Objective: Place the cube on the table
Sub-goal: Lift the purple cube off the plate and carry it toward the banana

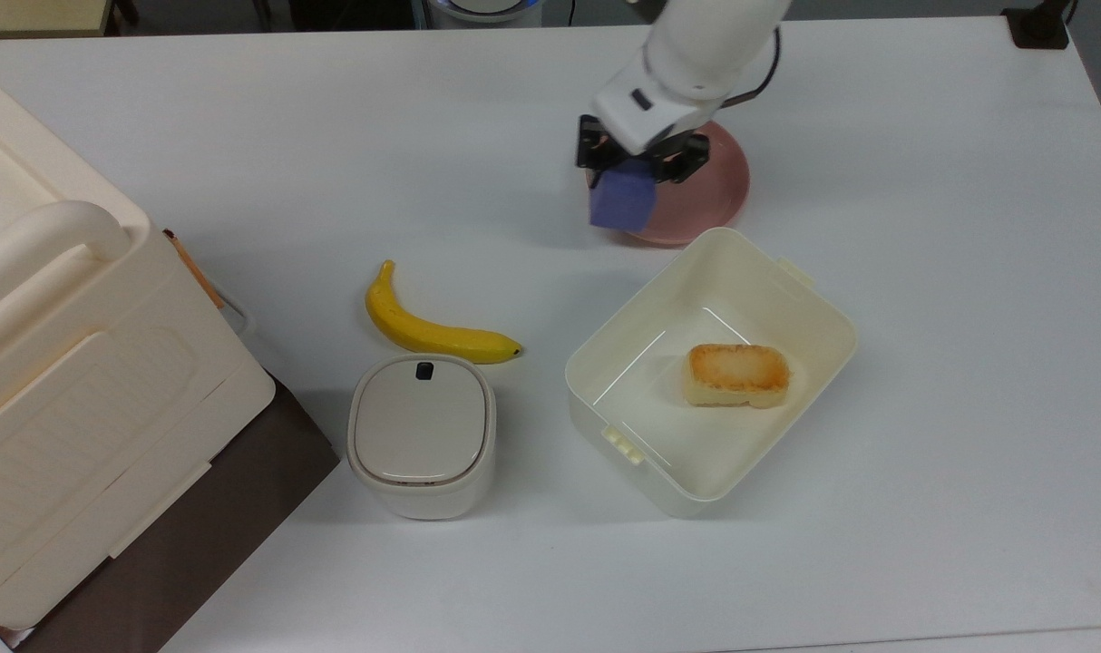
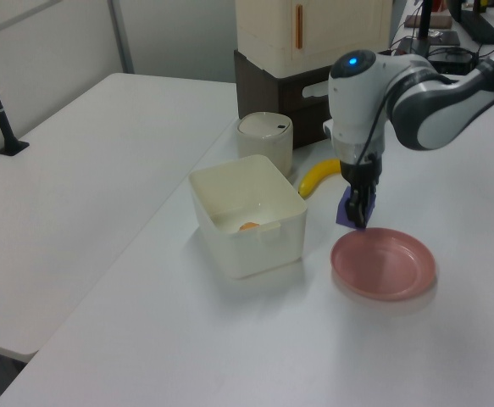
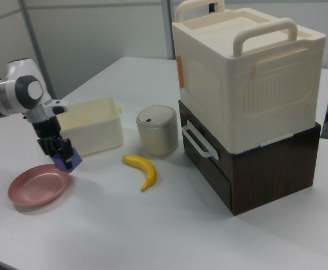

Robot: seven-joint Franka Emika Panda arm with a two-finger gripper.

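gripper (image 1: 630,172): clamped on the cube, black fingers (image 2: 359,203) pressed on two opposite faces; pointing down from the white arm (image 1: 696,45).
cube (image 1: 622,200): blue-purple, held off the table, tilted. in the top view it hangs at the plate's 9 o'clock edge, partly past the rim; in the left view (image 2: 349,209) it sits above and clear of the plate's 11 o'clock side; in the right view (image 3: 69,160) it is above the plate's 1 o'clock rim.
plate (image 1: 723,186): pink, round, nothing resting in it; flat on the table, just at 12 o'clock of the bin in the top view.
table (image 1: 949,272): white, matte, carries everything listed here.
bin (image 1: 823,313): cream, open top, turned at an angle; a toasted yellow-brown block (image 1: 737,374) lies on its floor.
banana (image 1: 428,328): yellow, on the table, well apart from the cube at about 8 o'clock of it in the top view.
small canister (image 1: 421,433): cream, lid shut, dark button on top, just at 6 o'clock of the banana in the top view.
large box (image 3: 245,67): cream, two handles, stacked on a dark brown drawer unit (image 3: 259,169).
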